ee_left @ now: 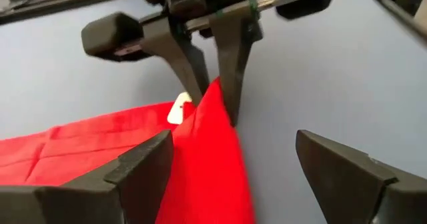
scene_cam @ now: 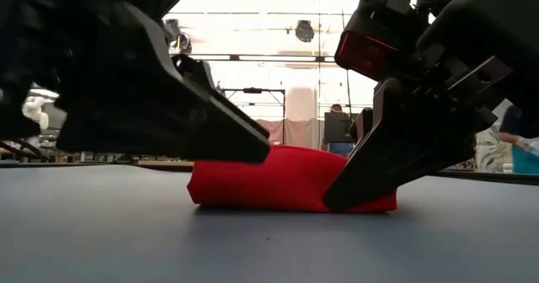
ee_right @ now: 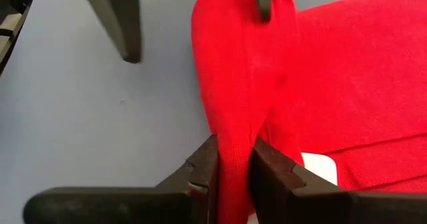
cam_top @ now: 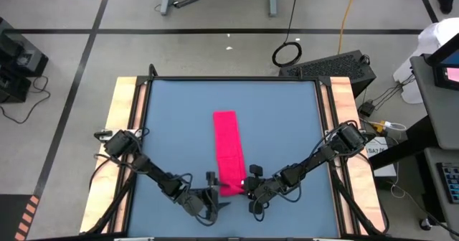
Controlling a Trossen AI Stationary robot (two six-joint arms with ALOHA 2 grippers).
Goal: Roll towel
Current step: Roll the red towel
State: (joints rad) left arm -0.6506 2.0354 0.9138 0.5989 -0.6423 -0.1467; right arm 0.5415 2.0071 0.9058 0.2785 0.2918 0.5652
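The towel [cam_top: 228, 151], a bright red-pink cloth folded into a narrow strip, lies on the blue table top and runs from the middle toward the near edge. Its white tag [ee_left: 179, 111] shows near the near end. My right gripper [ee_right: 233, 159] is at the strip's near right corner, shut on cloth. My left gripper [ee_left: 233, 141] stands open at the near left corner. One of its fingers [ee_right: 263, 1] is over the raised cloth, the other [ee_right: 123, 31] over bare table beside it. In the low view the near end of the towel [scene_cam: 286, 178] sits between both grippers. My right gripper pinches a raised ridge of the towel's near end [ee_right: 235, 134] between its two fingers. It slants down from the table's right. The pinched cloth stands up in a peak [ee_left: 215, 94], and the remainder of the strip lies flat. Whether my left gripper touches the towel, I cannot tell.
The blue table top [cam_top: 179, 126] has free room on both sides of the strip. Wooden rails [cam_top: 125, 126] run along the table's left and right sides. A black case [cam_top: 333, 65] and cables lie on the floor beyond the far right corner.
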